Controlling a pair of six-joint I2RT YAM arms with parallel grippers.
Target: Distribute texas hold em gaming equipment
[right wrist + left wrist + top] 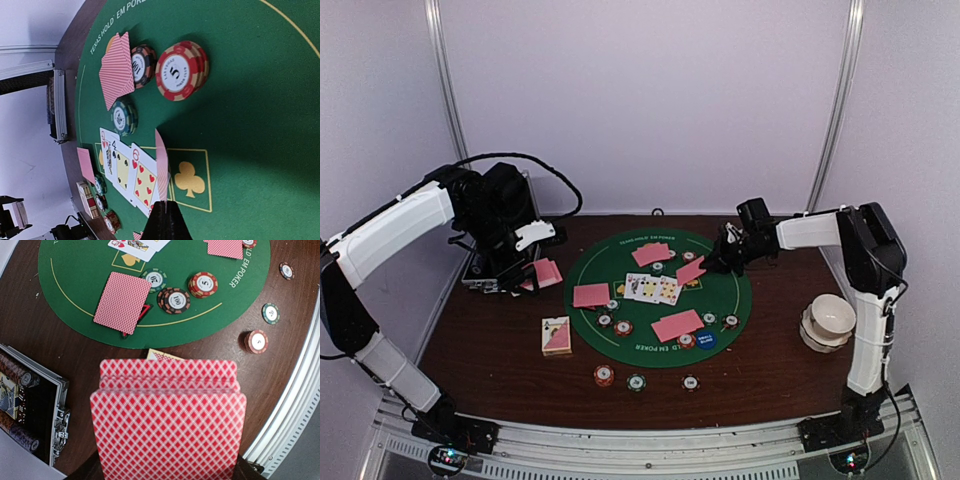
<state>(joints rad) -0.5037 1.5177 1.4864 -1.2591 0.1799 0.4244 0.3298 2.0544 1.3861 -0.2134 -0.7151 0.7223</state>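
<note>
Green mat (728,292): round felt on brown table (470,345), strewn with chips (623,327) and pink-backed cards.
Case (480,275): open, on table left of mat.
Bowls (828,322): white, stacked, far right.
Left gripper (532,275): clamped on a deck (167,430), red lattice backs, above table beside mat.
Right gripper (715,262): pinching 1 card (161,160) edge-on over mat, near face-up cards (125,170).
</note>
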